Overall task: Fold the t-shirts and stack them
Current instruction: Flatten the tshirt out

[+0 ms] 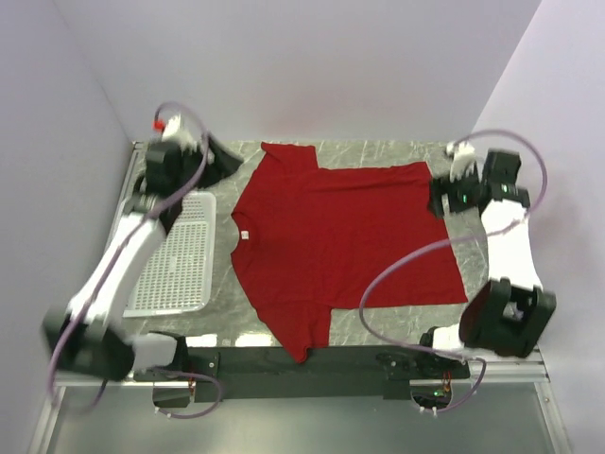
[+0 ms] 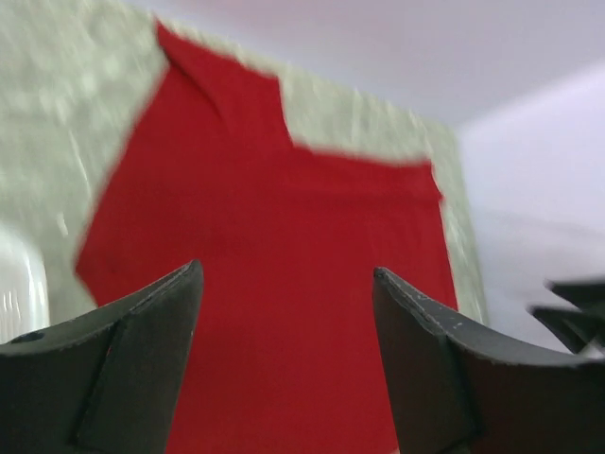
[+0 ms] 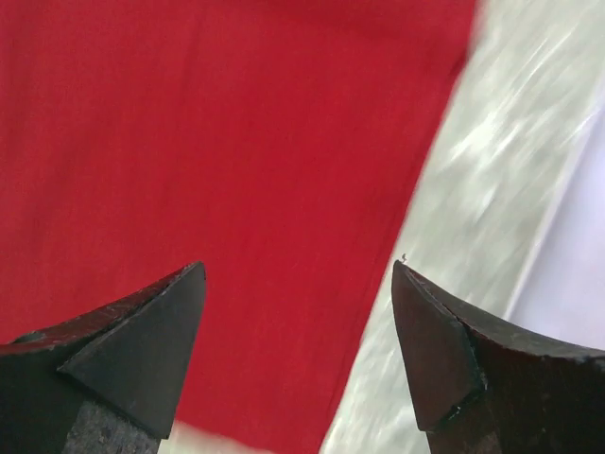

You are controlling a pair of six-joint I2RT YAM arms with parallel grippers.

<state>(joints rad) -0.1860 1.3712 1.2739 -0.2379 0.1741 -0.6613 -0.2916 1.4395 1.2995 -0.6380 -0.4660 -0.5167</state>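
From above, the deep-red t-shirt (image 1: 340, 236) lies spread flat on the tabletop (image 1: 378, 151) just beside the mesh basket (image 1: 180, 255), collar toward it. No fold is made yet.

In the left wrist view, the left end effector (image 2: 284, 274) gapes empty over the cloth nearest the basket.

In the right wrist view, the right end effector (image 3: 298, 270) is likewise open and empty above the hem edge farthest from the basket.

Laying-out looks finished. The next move likely calls for pinching matching edges for the first fold.

Bare marbled table (image 1: 397, 151) beyond the t-shirt (image 1: 340, 236); mesh basket (image 1: 180, 260) just beside its left edge.
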